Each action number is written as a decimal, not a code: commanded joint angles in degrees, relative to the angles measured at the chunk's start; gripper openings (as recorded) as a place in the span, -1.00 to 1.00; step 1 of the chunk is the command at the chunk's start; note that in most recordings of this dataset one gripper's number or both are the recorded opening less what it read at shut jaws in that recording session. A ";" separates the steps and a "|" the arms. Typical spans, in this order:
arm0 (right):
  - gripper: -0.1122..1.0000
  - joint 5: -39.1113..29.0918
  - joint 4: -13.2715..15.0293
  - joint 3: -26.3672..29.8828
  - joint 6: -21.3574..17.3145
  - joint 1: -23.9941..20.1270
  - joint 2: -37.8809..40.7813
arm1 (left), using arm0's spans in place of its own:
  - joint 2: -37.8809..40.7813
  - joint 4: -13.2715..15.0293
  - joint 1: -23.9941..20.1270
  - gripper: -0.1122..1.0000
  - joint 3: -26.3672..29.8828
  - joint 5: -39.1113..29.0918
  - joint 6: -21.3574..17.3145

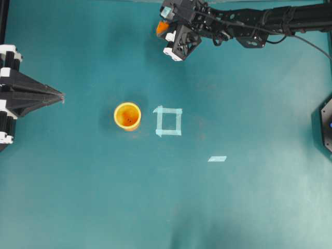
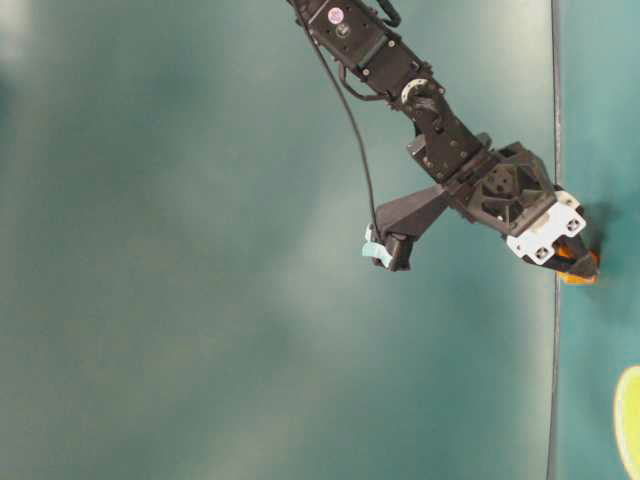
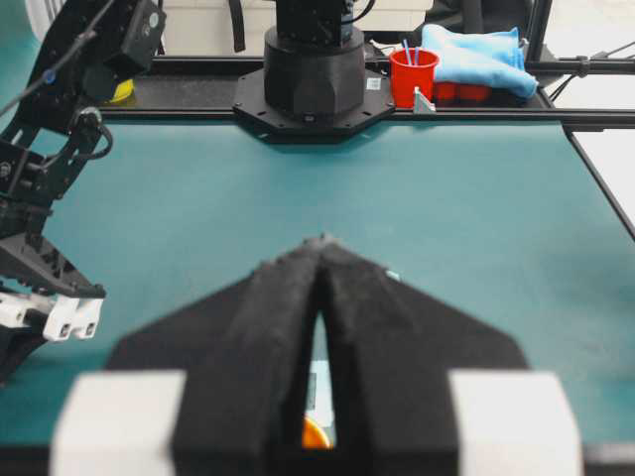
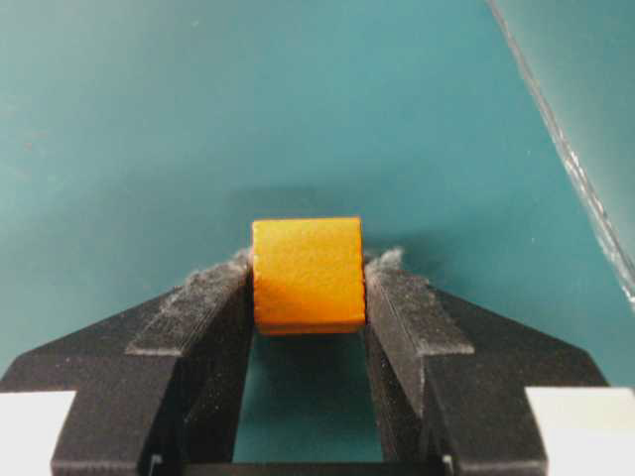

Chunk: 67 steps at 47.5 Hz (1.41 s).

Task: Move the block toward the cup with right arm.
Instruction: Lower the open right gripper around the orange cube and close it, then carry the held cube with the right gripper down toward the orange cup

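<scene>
The orange block point(image 4: 307, 273) sits between the two black fingers of my right gripper point(image 4: 308, 288), which is shut on it. In the overhead view the right gripper point(image 1: 165, 31) holds the block point(image 1: 161, 27) at the far edge of the table, well above and right of the cup. The yellow-orange cup point(image 1: 127, 115) stands upright left of centre, and its rim shows in the table-level view point(image 2: 630, 420). My left gripper point(image 1: 58, 96) is shut and empty at the left edge, pointing at the cup. In the left wrist view its jaws point(image 3: 319, 248) are closed.
A pale tape square point(image 1: 168, 121) lies just right of the cup. A short tape strip point(image 1: 217, 158) lies further right. The right arm's black base point(image 3: 313, 69) stands at the table's end, with a red cup point(image 3: 413, 77) and a blue cloth point(image 3: 476, 55) behind it.
</scene>
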<state>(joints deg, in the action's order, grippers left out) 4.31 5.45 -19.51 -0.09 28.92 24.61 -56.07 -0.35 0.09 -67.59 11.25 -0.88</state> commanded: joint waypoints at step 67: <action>-0.08 -3.87 -0.09 0.70 -0.44 -23.73 -14.50 | 0.26 -0.26 0.18 -0.80 1.67 0.26 0.00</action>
<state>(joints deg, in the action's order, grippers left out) -0.53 5.45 -19.86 -0.35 6.33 12.74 -56.07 -0.44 0.18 -67.59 11.25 -0.79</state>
